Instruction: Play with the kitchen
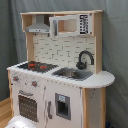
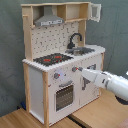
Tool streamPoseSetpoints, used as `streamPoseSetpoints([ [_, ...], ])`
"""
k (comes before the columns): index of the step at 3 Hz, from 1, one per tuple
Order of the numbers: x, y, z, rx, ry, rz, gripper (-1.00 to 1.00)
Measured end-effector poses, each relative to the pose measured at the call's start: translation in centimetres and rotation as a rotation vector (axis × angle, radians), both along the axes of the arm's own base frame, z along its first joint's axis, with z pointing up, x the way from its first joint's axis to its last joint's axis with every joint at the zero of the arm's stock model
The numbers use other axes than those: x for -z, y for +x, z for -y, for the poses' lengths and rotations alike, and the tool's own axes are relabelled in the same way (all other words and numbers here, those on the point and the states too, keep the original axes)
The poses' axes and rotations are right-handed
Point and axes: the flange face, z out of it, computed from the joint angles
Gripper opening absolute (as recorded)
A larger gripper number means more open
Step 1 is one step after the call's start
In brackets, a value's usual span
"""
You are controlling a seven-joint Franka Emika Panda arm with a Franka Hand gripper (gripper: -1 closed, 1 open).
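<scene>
The kitchen is a tall white and light-wood toy. It has a black stove with red burners, a black faucet, a sink and a grey hood. In the second exterior view my white arm reaches in from the second exterior view's right. My gripper sits at the front panel, right beside a knob and above the oven door. A white rounded part shows low in the first exterior view.
A grey curtain hangs behind the kitchen. The toy stands on a wooden surface. An upper cabinet door stands open at the top right. A microwave front sits beside the hood.
</scene>
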Motion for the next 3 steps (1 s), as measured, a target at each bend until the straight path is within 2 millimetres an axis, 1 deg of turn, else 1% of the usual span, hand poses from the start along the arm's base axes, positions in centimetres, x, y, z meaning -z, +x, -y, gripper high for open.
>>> streamPoseSetpoints([
  [1,2.9,-0.9,2.0,-0.030,-0.048,-0.037,1.00],
  [2,4.9,-1.5,4.2,-0.049,-0.093,-0.063,1.00],
  [3,5.9,-1.7,6.3,-0.060,-0.143,-0.084,1.00],
])
